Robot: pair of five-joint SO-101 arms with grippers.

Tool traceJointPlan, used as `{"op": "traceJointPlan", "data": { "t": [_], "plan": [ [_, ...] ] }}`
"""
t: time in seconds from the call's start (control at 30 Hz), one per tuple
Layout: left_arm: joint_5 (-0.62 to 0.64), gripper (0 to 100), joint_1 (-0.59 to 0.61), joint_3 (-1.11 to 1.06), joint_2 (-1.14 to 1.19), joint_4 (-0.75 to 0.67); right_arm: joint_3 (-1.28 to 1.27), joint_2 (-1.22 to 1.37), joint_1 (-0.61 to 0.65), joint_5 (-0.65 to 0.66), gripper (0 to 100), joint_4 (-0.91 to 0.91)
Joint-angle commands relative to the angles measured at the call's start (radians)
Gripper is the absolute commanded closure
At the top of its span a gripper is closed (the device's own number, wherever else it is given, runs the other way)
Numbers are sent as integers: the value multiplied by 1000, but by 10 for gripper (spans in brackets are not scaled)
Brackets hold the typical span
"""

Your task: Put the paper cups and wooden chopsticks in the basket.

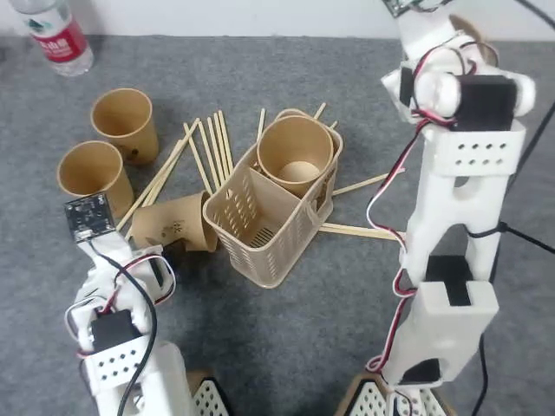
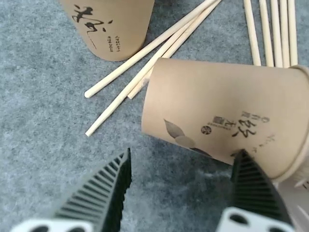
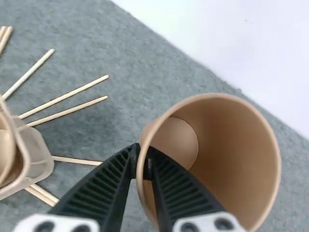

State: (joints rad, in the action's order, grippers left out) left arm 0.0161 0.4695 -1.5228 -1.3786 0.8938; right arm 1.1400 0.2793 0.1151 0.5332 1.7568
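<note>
Left of the basket [image 1: 251,230], two paper cups [image 1: 124,121] stand upright, and a tipped cup [image 2: 217,111] lies on its side, rim against the basket wall, with dark brush lettering I can't read. Left fingers [image 2: 108,188] are spread wide, that cup just beyond their tips. Wooden chopsticks [image 1: 208,147] fan out around the basket. A fourth cup [image 1: 295,152] stands in its compartment farther from the arms. Right of it, right fingers [image 3: 106,183] pinch the rim of a held cup [image 3: 227,145].
</note>
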Motion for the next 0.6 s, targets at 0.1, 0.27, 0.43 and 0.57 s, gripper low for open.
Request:
{"op": "traceJointPlan", "data": {
  "t": [0.1,0.27,0.43,0.57],
  "plan": [
    [3,683,-5,5,-9,-21,-38,-101,58,-12,993,36],
    [3,683,-5,5,-9,-21,-77,-145,101,-12,993,38],
    [3,683,-5,5,-9,-21,-132,-189,142,-12,993,38],
    [3,683,-5,5,-9,-21,-163,-225,173,-12,993,38]
  ]
}}
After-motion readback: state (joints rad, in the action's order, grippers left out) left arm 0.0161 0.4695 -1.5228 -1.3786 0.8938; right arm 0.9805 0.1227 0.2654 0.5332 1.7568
